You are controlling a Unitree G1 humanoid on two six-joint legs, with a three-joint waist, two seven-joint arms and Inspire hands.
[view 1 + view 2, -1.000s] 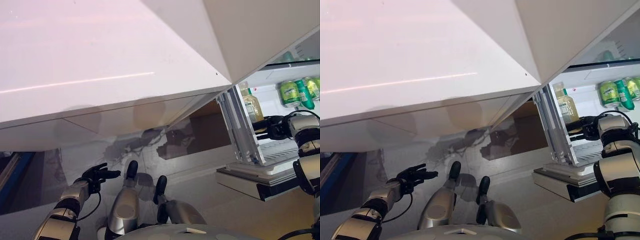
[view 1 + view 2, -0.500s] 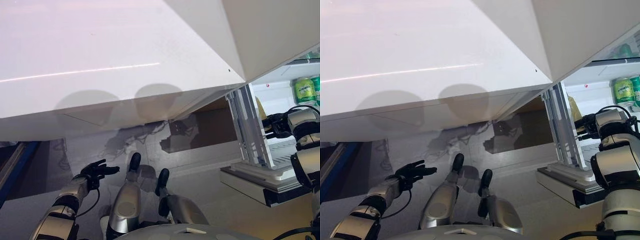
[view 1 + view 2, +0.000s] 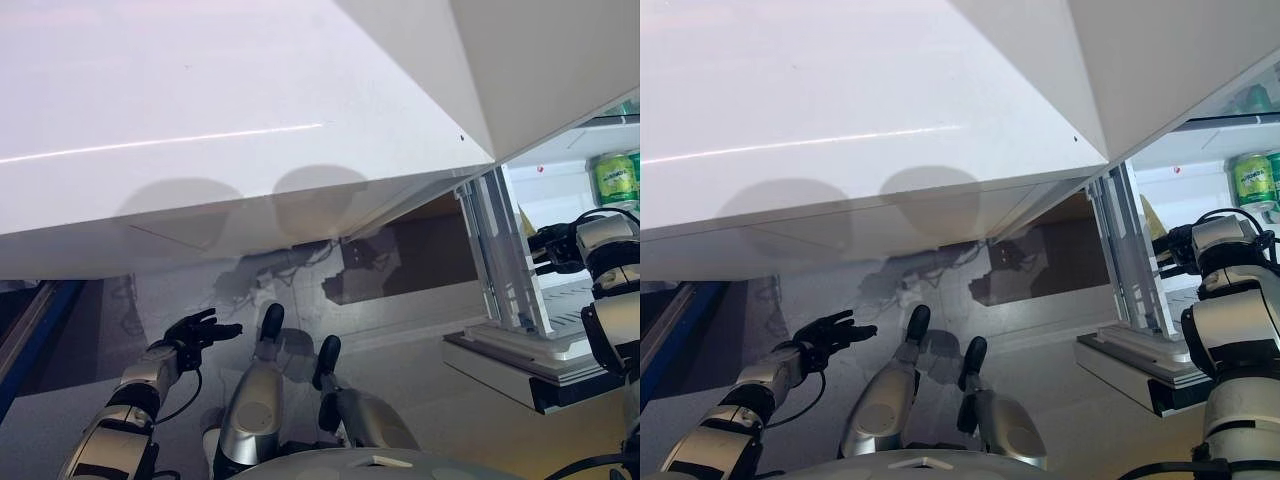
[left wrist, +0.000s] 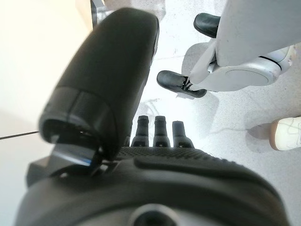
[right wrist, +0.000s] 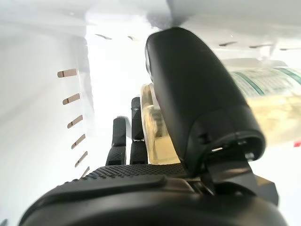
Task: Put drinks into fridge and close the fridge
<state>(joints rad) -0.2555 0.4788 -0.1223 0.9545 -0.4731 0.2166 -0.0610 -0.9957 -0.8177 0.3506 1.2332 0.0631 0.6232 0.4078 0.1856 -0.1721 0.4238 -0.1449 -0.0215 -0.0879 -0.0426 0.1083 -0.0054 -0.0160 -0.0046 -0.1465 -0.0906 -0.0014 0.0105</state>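
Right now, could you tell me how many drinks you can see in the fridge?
3, though more may be hidden. A green can and another green drink stand on the upper shelf at the view's right edge. A pale yellow bottle sits lower, where the right hand curls round it.

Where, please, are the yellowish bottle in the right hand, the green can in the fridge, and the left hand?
yellowish bottle (image 5: pixel 263 115), right wrist view, on its pale body beyond the thumb.
green can (image 3: pixel 1254 180), right eye view, on its side wall.
left hand (image 3: pixel 196 329), left eye view, on the palm.
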